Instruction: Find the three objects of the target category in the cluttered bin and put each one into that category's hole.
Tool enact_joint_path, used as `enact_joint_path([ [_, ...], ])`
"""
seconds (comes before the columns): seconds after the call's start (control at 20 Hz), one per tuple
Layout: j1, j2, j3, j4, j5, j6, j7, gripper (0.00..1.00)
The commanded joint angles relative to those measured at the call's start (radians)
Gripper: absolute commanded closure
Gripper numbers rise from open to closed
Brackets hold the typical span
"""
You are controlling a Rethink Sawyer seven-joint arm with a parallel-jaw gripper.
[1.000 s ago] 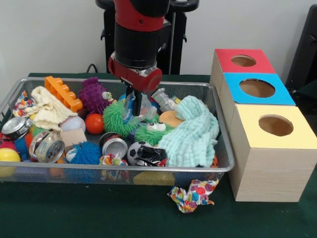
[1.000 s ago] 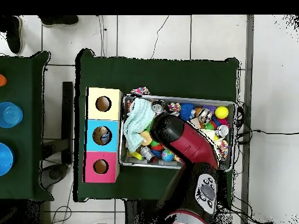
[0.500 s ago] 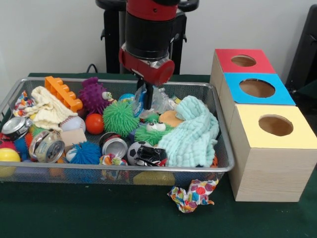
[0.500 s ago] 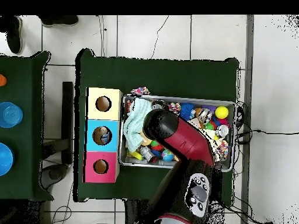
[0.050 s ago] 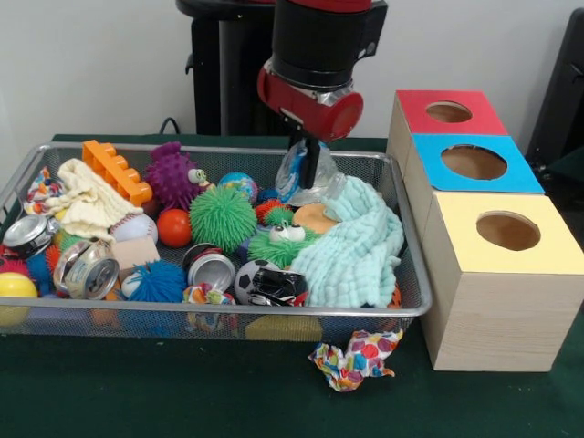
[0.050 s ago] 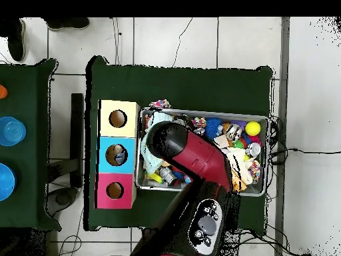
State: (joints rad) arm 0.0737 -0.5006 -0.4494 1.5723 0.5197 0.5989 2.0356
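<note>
One arm is all you have here, and in the front view it comes down steeply with its wrist over the right half of the wire bin (image 5: 412, 308). The gripper (image 5: 311, 170) hangs just below the red cuff, its fingers clamped on a crumpled clear plastic bottle (image 5: 297, 175) with a blue label. You can see the bottle lifted off the clutter, its lower end close above the mint green cloth (image 5: 351, 246) and the tan disc beside it; whether it touches them you cannot tell.

In the overhead view the arm (image 6: 183, 152) covers the bin's end nearest the boxes, so the gripper and bottle are hidden from you there.

For edges: the bin's right wall stands between the gripper and the row of three boxes. The red box (image 5: 447, 111), blue box (image 5: 474, 162) and yellow box (image 5: 507, 232) sit touching one another, each with an open round hole on top, their tops higher than the bin's rim. The gap between the bin and the boxes is narrow.

Your open room is the air above the boxes and the bare green table (image 5: 164, 388) in front of the bin, where only a spotted wad of cloth (image 5: 356, 358) lies, just outside the bin's front wall.
</note>
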Motion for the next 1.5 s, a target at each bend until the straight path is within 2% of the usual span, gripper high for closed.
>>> enact_joint_path([
  [0.05,-0.002,0.013,0.028,-0.024,0.027,0.107,0.296,1.00],
  [0.6,-0.049,-0.018,0.049,-0.006,0.011,0.106,0.260,1.00],
  [1.1,-0.016,-0.038,0.011,-0.039,0.007,0.187,0.330,1.00],
  [1.5,0.000,-0.049,-0.047,-0.117,-0.015,0.307,0.352,1.00],
])
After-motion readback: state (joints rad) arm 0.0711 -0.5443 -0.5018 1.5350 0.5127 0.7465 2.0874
